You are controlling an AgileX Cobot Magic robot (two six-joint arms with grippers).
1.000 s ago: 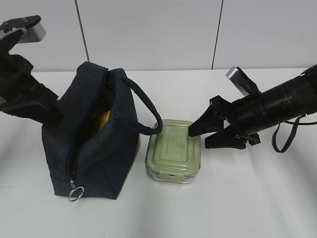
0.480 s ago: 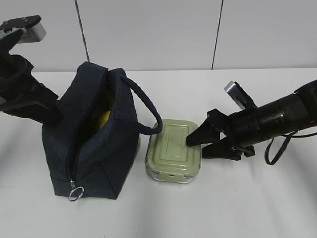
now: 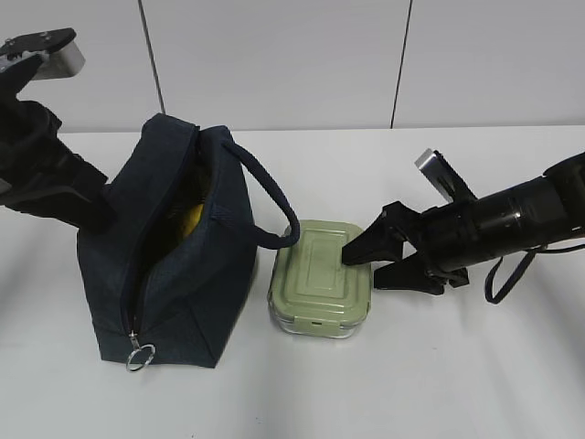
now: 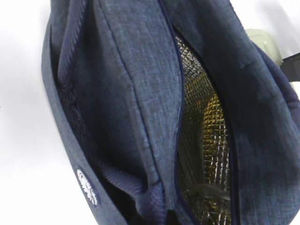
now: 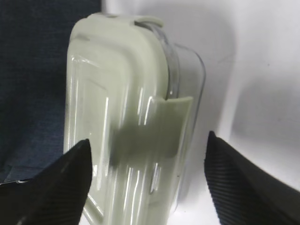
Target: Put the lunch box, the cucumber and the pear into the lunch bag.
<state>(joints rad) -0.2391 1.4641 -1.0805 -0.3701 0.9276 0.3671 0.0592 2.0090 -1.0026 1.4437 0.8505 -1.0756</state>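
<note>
My right gripper [image 3: 364, 265] is spread wide, the lunch box [image 3: 320, 279] between its fingers [image 5: 56, 187]; I'd push deeper, centred, before closing.

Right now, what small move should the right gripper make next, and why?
Probably ease forward a little and close on the lunch box. The right gripper stands open at the box's near end, one finger over the lid and one beside the box, not yet gripping. The lunch bag stands open beside it.
</note>
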